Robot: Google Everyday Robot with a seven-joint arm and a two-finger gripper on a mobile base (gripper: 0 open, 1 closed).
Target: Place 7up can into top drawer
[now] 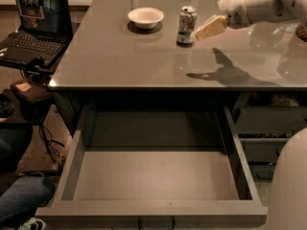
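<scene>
Plainly, the chief risk lies at the 7up can (186,25), which stands upright on the grey tabletop (134,56) just right of the white bowl (146,17). The gripper (209,28) hangs at the can's right flank, very near or just touching it; I cannot tell which, but the gripper is spread apart. If it comes in from the side without straddling the can, it is likely to shove the can leftward. A light, tall can on a smooth glossy top would probably slide or tip and roll, perhaps against the bowl or toward the table's edge. A grasp taken too near the silver top, or off-centre, could let the can swing or slip during the carry. The top drawer (156,175) stands pulled out below the front edge of the tabletop, well apart from the can, so the arm (259,4) has to bring the can forward over that edge and down. Releasing too high might make the can topple against the low walls, and descending too close to the tabletop's lip could knock it loose.
</scene>
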